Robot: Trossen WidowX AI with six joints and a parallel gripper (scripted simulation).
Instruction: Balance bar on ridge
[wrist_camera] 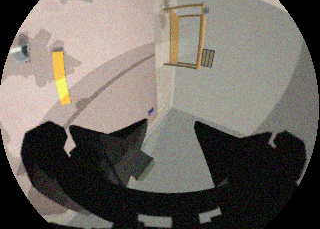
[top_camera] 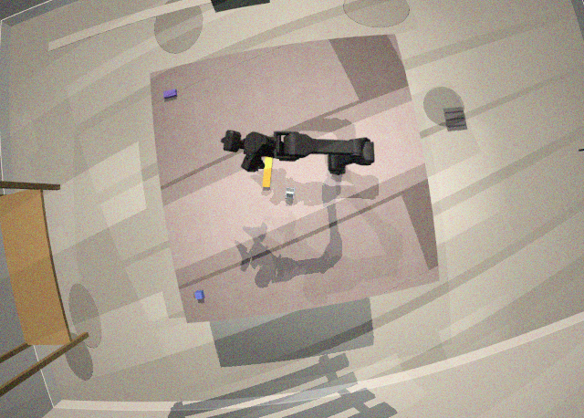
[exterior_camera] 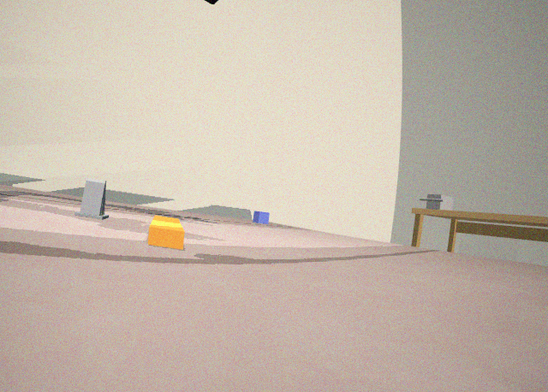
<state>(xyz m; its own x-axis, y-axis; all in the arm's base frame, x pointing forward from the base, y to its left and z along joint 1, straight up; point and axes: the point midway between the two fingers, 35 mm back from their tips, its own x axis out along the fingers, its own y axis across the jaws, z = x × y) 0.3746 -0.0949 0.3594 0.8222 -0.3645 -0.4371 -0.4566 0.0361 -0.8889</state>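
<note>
The yellow-orange bar point(top_camera: 266, 176) point(exterior_camera: 165, 236) point(wrist_camera: 59, 74) lies flat on the pink table top point(top_camera: 226, 83) point(exterior_camera: 309, 317). Its upper end is partly hidden by the arm in the top view. The small grey ridge point(top_camera: 289, 193) point(exterior_camera: 93, 198) point(wrist_camera: 23, 51) stands upright on its base, apart from the bar, with nothing on it. My gripper point(wrist_camera: 171, 123) is open and empty, raised high above the table near the bar. Both show left of the fingers in the wrist view. The fingertips are hard to make out in the top view.
A blue cube point(top_camera: 199, 295) point(exterior_camera: 261, 217) sits near one table corner. A purple block point(top_camera: 170, 94) point(wrist_camera: 151, 111) lies near another corner. The black arm point(top_camera: 325, 146) stretches over the middle of the table. A brown wooden table point(top_camera: 33, 272) point(exterior_camera: 486, 215) stands away from the work surface.
</note>
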